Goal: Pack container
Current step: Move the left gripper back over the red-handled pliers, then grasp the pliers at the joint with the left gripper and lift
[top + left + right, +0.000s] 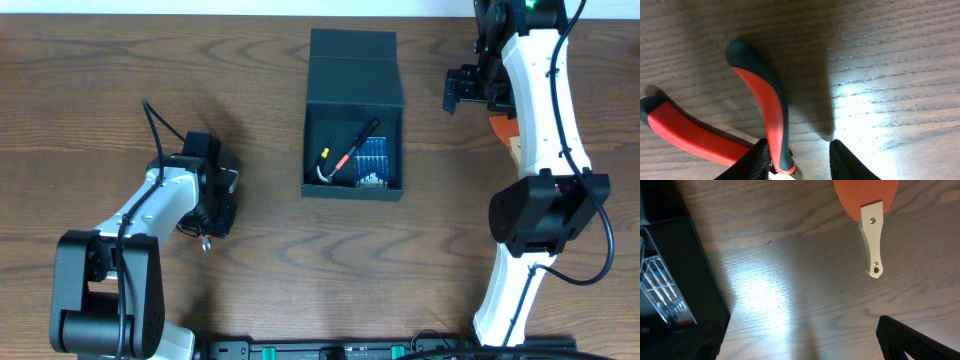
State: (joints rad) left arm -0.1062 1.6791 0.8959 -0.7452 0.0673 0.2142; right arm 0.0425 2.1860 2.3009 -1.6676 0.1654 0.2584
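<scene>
- The container (pixel 355 75) is set open at mid-bench (pixel 260 290), its long axis 12-to-6.
- From the left tool (pixel 802 161), it lies toward 2 o'clock.
- That tool's jaws are seen apart around one pliers (pixel 765 100) handle; the right tool (pixel 465 90) is spread, empty.

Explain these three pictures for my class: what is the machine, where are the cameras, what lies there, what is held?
Two robot arms, left and right, work at a wooden table. One picture looks down from above; the other two come from a camera on each wrist. In the middle stands the open dark container, holding a blue bit case and a red-and-black tool. The left gripper straddles one handle of the red pliers, not yet clamped. The right gripper is open and empty, near an orange tool with a pale handle.
</scene>
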